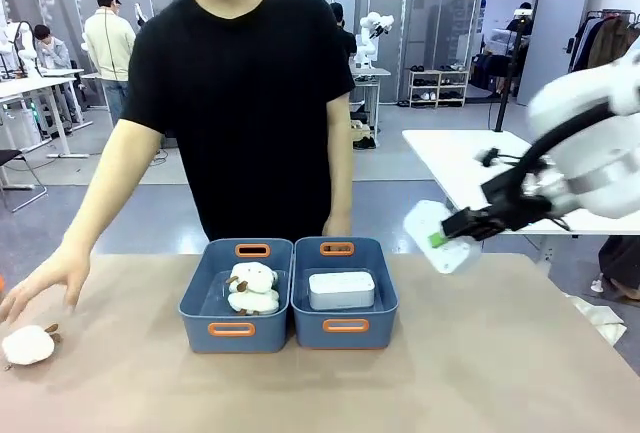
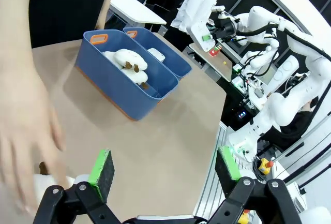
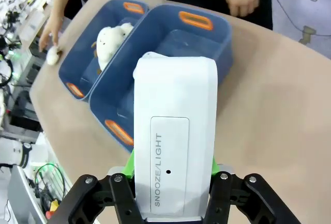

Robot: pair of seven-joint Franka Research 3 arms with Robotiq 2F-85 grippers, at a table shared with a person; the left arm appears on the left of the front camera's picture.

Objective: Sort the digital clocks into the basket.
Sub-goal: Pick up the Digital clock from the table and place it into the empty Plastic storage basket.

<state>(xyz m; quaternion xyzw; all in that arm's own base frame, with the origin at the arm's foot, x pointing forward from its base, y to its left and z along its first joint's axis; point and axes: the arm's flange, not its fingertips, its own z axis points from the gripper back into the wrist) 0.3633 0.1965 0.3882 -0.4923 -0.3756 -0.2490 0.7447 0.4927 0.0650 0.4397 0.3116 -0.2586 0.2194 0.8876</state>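
Filling the centre of the right wrist view, a white rounded-corner plastic digital clock with "SNOOZE/LIGHT" printed on its top is pinched between the green pads of the right gripper, whose black fingers rise from the bottom edge. In the front view that clock hangs in the air at centre right, above the tan table and to the right of the tubs, held by the right gripper on the white arm coming in from the right edge.

Two blue rectangular plastic tubs with orange-rimmed handle slots sit side by side, touching, at the middle of the front view. The right-hand basket holds a second white digital clock lying flat. The left-hand tub holds fluffy cream plush toys with brown bits.

At the bottom of the left wrist view, the left gripper is spread wide, its green pads well apart with nothing between them, hovering over the table.

A person in a black T-shirt stands at the far side. One hand reaches down at the left edge, near another cream plush toy lying on the table at lower left.
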